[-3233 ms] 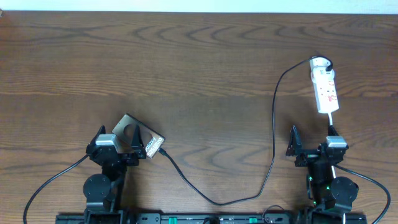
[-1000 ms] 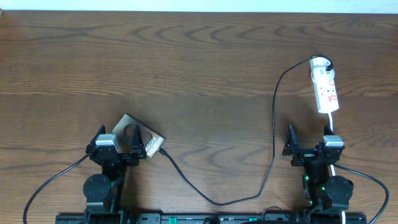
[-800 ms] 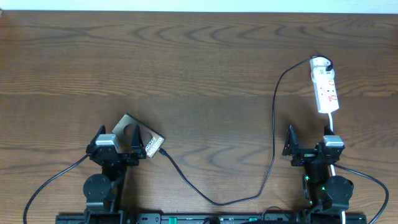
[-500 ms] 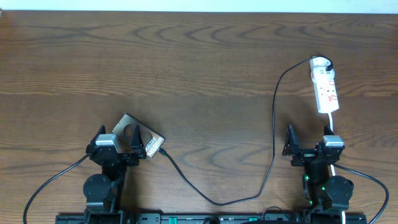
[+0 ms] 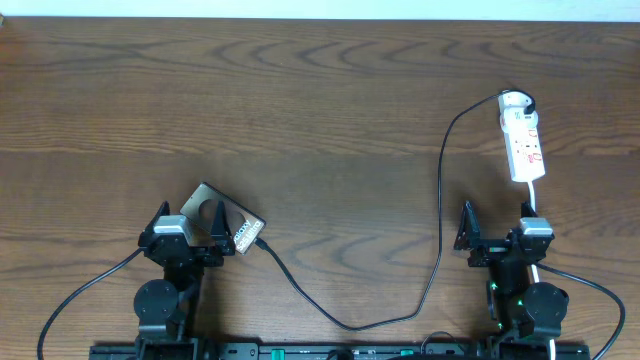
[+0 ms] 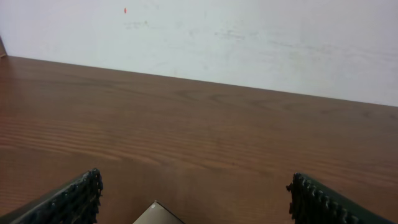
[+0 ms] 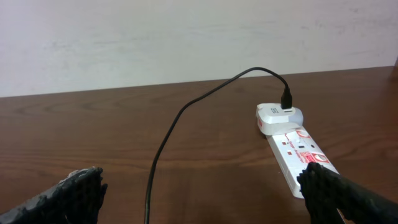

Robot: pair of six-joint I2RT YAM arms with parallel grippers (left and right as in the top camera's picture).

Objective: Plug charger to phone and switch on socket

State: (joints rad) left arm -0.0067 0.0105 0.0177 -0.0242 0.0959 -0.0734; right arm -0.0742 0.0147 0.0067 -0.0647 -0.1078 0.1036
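The phone lies tilted at the lower left of the table; only its corner shows in the left wrist view. The black charger cable runs from a white adapter in the socket, loops down, and its plug tip sits at the phone's right end. The cable and socket also show in the right wrist view. My left gripper is open high above the phone, holding nothing. My right gripper is open just below the socket, empty.
The socket's white cord runs down past my right arm. Both arm bases stand at the table's front edge. A pale wall backs the far side of the table.
Since the earliest frame my right gripper has shifted slightly left. Nothing has moved in the last second.
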